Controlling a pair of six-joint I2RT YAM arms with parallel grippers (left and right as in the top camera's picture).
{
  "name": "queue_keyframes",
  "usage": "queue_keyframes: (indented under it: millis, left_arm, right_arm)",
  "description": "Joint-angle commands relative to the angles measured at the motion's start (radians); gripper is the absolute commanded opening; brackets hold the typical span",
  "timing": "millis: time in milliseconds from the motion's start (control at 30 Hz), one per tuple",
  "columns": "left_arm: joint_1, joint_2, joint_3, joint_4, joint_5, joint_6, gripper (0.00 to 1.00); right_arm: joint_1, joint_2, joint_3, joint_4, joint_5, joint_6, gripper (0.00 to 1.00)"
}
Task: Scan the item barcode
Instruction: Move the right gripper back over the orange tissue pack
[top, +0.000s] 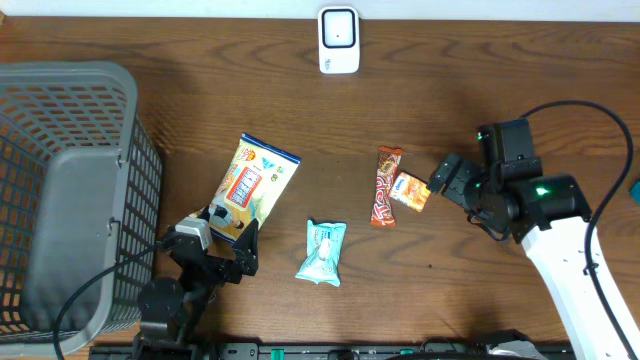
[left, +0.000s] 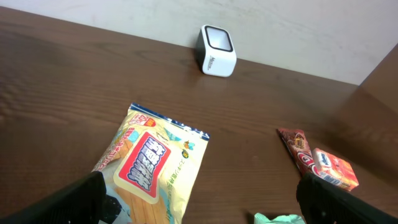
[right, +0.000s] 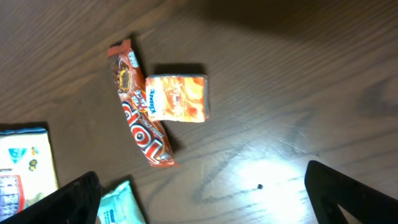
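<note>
My left fingers (top: 228, 232) gape wide and empty, flanking the near end of the snack bag (top: 255, 180). My right fingers (top: 455, 195), equally wide and empty, hover just beside the orange box (top: 410, 191), which touches the candy bar (top: 385, 187) on the desk (top: 480, 90). The scanner (top: 338, 40) stands at its far edge.
</note>
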Motion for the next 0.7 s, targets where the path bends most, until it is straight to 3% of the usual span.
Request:
queue_keyframes:
  millis: [0,100,400,667]
  left_arm:
    - [0.003,-0.001,-0.015,-0.025,0.016,0.02,0.98]
    - [0.003,-0.001,-0.015,-0.025,0.016,0.02,0.98]
    - [0.003,-0.001,-0.015,-0.025,0.016,0.02,0.98]
    - [0.003,-0.001,-0.015,-0.025,0.016,0.02,0.98]
  right_arm:
    - [0.005,-0.011,-0.084,0.065,-0.053,0.048,0.92]
    - [0.002,-0.01,-0.184,0.161,-0.059,0.07,0.79]
    - [-0.005,0.0,-0.426,0.636,-0.095,0.124,0.74]
    - [-0.005,0.15,-0.455,0.769,-0.095,0.123,0.7]
